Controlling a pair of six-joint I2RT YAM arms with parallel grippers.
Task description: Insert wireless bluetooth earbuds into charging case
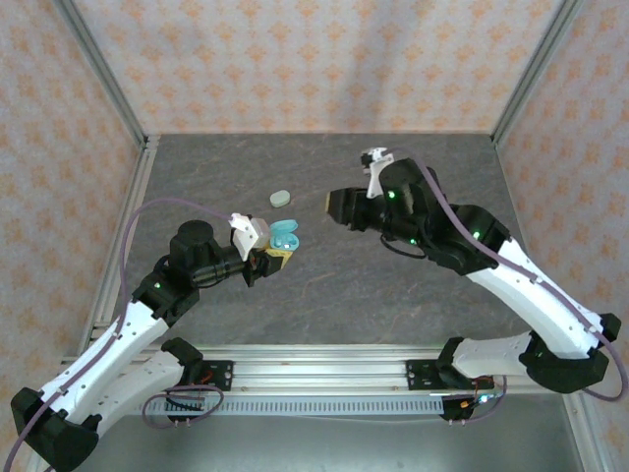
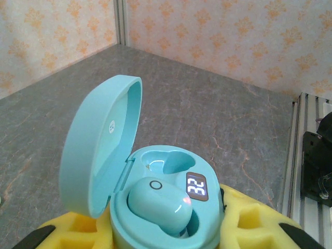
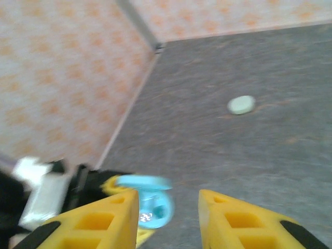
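The left gripper point(image 1: 275, 254) pinched the open turquoise charging case point(image 1: 285, 236). One earbud point(image 2: 158, 203) sat docked; the socket point(image 2: 166, 161) at its 3 o'clock was empty. The right gripper point(image 3: 168, 199) was spread, holding nothing. A pale oval point(image 1: 281, 198), probably a closed case, lay at the case's 12 o'clock.

Left wrist view: the base of the case point(image 2: 101, 145) is cut off by the lower edge. So are the left fingers point(image 2: 254, 223) flanking it, and their contact with the case shows at the lower edge.

Right wrist view: blurred throughout. The pale oval point(image 3: 241, 105) cannot be identified. The right fingers point(image 3: 104, 220) are cropped at their roots.

Top view: the case contents are too small to tell.
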